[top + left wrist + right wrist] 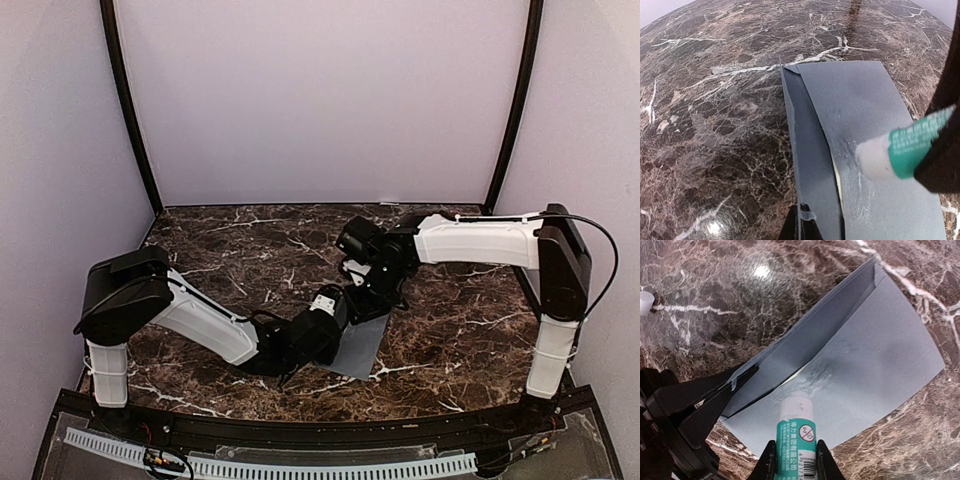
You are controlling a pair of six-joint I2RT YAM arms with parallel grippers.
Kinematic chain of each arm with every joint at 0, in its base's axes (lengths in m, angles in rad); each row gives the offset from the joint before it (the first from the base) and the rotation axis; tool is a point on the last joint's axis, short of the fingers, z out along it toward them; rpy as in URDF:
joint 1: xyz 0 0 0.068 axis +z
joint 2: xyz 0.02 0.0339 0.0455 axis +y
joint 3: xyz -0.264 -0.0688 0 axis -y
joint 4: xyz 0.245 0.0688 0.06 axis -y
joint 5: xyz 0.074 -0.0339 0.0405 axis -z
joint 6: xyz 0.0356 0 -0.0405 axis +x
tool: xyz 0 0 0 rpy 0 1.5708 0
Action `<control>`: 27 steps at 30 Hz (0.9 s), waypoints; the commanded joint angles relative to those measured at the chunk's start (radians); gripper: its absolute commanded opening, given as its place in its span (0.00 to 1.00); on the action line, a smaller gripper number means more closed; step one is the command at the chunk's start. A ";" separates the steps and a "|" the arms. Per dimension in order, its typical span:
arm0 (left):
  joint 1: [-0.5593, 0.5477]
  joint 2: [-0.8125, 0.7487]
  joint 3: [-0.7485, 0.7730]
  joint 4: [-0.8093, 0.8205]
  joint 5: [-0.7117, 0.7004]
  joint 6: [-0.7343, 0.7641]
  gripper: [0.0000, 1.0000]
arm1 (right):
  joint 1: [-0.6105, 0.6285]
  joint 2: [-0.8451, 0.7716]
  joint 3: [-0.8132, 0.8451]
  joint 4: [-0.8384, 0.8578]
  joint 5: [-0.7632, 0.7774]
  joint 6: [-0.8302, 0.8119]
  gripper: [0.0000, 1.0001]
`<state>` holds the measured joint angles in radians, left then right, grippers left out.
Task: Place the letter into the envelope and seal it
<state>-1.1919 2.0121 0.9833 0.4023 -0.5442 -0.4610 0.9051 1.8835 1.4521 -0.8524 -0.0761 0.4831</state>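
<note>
Closest in, my right gripper (796, 462) is clamped on a white-and-green glue stick (796, 437). One finger sits on each side of its printed barrel, and the white tip points away from the wrist. That tip sits over the envelope (875, 355), just beside the fold line; whether it touches the paper I cannot tell. A glossy smear (822, 371) marks the grey surface ahead of the tip.

My left gripper (735, 384) is pinched closed on the edge of the envelope's flap (805, 342), holding it raised off the body at a shallow angle. In the left wrist view, a pale sliver (836, 175) shows in the gap under the raised flap. I cannot tell whether it is the letter, which I can identify in no view. The dark bulk of the right gripper cuts off the right edge of that view and hides part of the envelope's far side.

Further out, the envelope lies flat on the dark marble-patterned table (450, 330), near its middle and between the two arms. From above, both wrists crowd over it: the left arm (205, 325) reaches in from the left and the right arm (480, 240) from the right. Only the envelope's near right corner shows there, and the glue stick is hidden. A small white object (644, 302) sits on the table well apart from the envelope, clipped by the edge of the right wrist view.
</note>
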 commanded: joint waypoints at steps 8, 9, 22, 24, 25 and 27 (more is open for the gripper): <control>-0.006 0.004 0.013 -0.049 -0.006 -0.006 0.00 | 0.036 0.045 -0.094 0.112 -0.147 0.044 0.00; -0.006 0.004 0.013 -0.048 -0.005 -0.007 0.00 | 0.037 0.049 -0.106 0.125 -0.157 0.047 0.00; -0.006 0.004 0.011 -0.037 0.007 0.002 0.00 | 0.014 0.106 -0.082 0.058 0.008 0.032 0.00; -0.006 0.004 0.010 -0.039 0.003 0.003 0.00 | 0.003 0.112 -0.075 0.027 0.032 0.021 0.00; -0.006 0.004 0.011 -0.039 0.000 0.004 0.00 | -0.002 0.112 -0.075 0.017 0.045 0.018 0.00; -0.006 0.004 0.012 -0.038 0.000 0.005 0.00 | -0.015 0.117 -0.072 0.009 0.056 0.008 0.00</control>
<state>-1.1934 2.0121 0.9833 0.3950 -0.5549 -0.4747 0.9199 1.9385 1.3838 -0.7795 -0.1452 0.5064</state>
